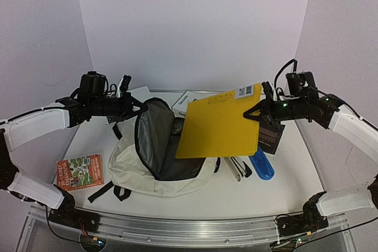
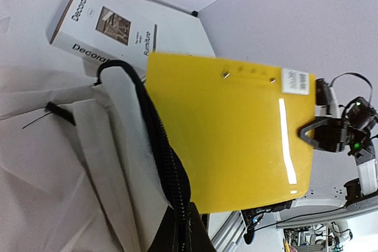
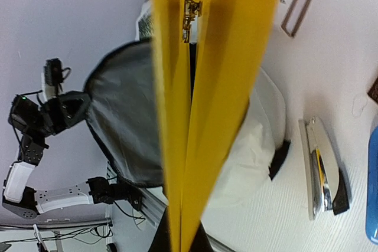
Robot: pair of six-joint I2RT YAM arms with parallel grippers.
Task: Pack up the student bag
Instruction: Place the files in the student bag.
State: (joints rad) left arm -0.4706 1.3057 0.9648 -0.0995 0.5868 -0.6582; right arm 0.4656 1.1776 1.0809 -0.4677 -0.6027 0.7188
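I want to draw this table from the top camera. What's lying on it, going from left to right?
colourful book → backpack → stapler → blue case. The yellow folder is up in the air over the backpack, so I left it out.

Plain panels [image 1: 195, 28] are walling in a white table [image 1: 283, 192], two robot arms [image 1: 35, 125] sitting on a metal rail [image 1: 189, 226]: probably a robotics lab.

I had the folder [image 1: 218, 125] over the open student bag [image 1: 147, 172], a book [image 1: 80, 171] lying left of it, a stapler right.
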